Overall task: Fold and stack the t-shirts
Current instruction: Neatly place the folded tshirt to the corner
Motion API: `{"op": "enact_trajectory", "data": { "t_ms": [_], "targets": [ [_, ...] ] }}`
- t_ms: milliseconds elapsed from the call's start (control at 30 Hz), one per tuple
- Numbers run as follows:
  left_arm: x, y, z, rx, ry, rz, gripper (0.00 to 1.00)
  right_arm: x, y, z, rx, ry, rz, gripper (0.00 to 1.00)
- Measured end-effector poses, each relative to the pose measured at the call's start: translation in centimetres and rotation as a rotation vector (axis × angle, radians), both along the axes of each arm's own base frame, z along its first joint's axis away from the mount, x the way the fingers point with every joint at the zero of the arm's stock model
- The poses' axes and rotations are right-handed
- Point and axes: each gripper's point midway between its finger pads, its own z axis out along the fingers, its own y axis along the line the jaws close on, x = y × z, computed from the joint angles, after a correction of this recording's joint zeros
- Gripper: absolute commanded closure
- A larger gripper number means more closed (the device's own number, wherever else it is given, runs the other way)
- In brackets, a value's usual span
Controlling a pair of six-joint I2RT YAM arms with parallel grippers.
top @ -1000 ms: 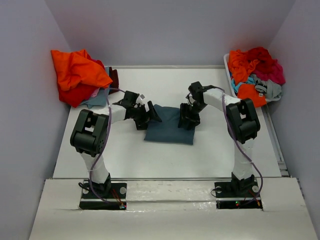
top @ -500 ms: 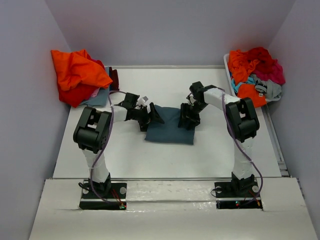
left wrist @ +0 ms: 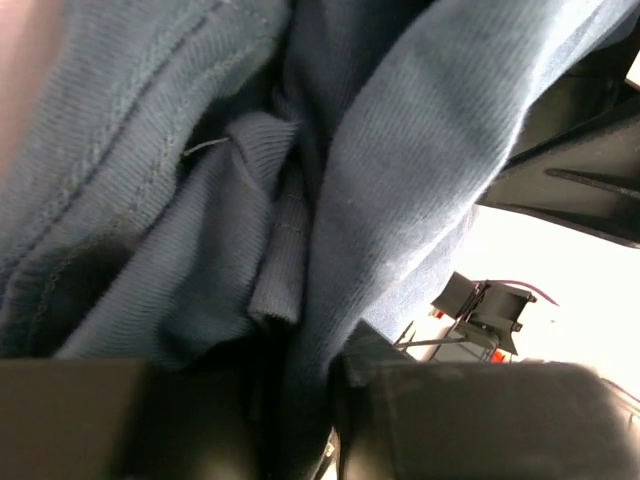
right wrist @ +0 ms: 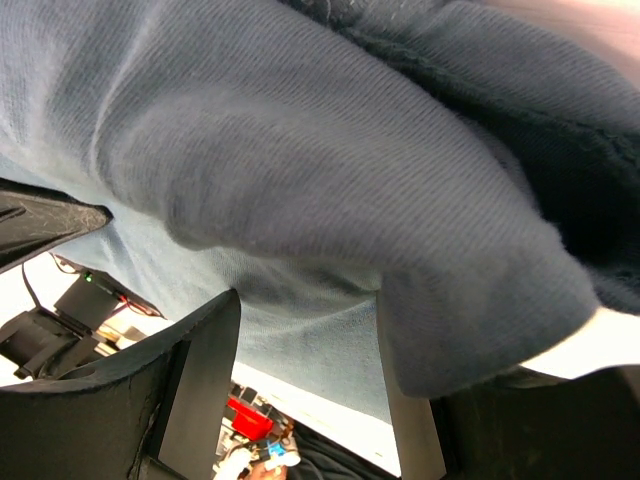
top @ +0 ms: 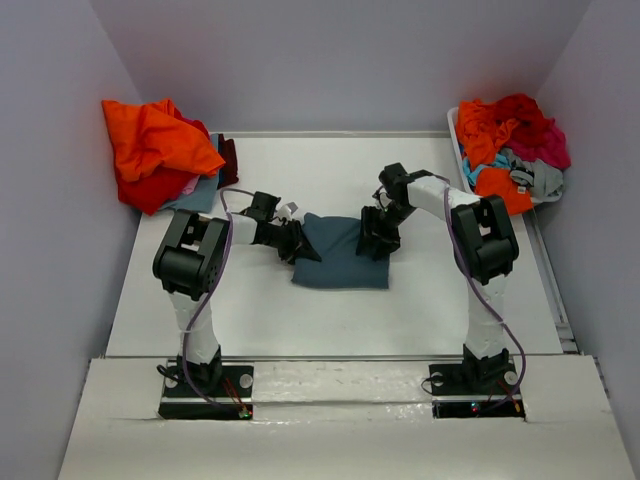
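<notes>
Slate-blue t-shirt (top: 340, 262) folded; L gripper (top: 300, 248) pinching its left edge, R gripper (top: 375, 242) opposite, hold unclear. Left heap (top: 150, 150), right heap (top: 510, 140) across from it: appar. unfolded.

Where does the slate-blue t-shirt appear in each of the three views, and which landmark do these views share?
Top external: the slate-blue t-shirt lies folded in the middle of the white table.
Left wrist: it fills most of the picture, bunched in folds.
Right wrist: it fills the upper and middle part.
Shared landmark: the white table, which shows as a bright patch at the right edge in both wrist views.
</notes>
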Motion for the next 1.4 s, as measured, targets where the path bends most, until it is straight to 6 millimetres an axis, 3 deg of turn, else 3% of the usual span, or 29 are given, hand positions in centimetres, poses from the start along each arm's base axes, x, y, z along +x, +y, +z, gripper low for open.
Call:
{"op": "enact_trajectory", "data": {
  "t_ms": [67, 300, 500, 700, 833, 1100, 1400],
  "targets": [
    [0.0, 0.0, 0.0, 0.001, -0.001, -0.001, 0.94, 0.0, 0.0, 0.0, 0.0, 0.0, 0.0, 0.37],
    [0.1, 0.0, 0.0, 0.009, -0.008, -0.007, 0.94, 0.0, 0.0, 0.0, -0.001, 0.0, 0.0, 0.37],
    [1.2, 0.1, 0.2, 0.078, -0.065, -0.025, 0.94, 0.4, -0.5, 0.6, -0.036, -0.055, -0.007, 0.2],
    [2.6, 0.4, 0.5, 0.156, -0.137, -0.039, 0.94, 2.3, -2.3, 4.0, -0.139, -0.243, -0.042, 0.18],
    [4.0, 0.8, 1.7, 0.206, -0.204, -0.039, 0.94, 3.4, -3.2, 6.4, -0.177, -0.337, -0.085, 0.18],
    [7.7, 1.5, 7.5, 0.303, -0.426, -0.015, 0.94, 4.4, -4.6, 8.3, -0.24, -0.409, -0.17, 0.18],
    [12.8, 4.2, 15.0, 0.551, -0.687, 0.076, 0.94, 3.9, -5.1, 7.2, -0.27, -0.383, -0.198, 0.17]
  ]
}}
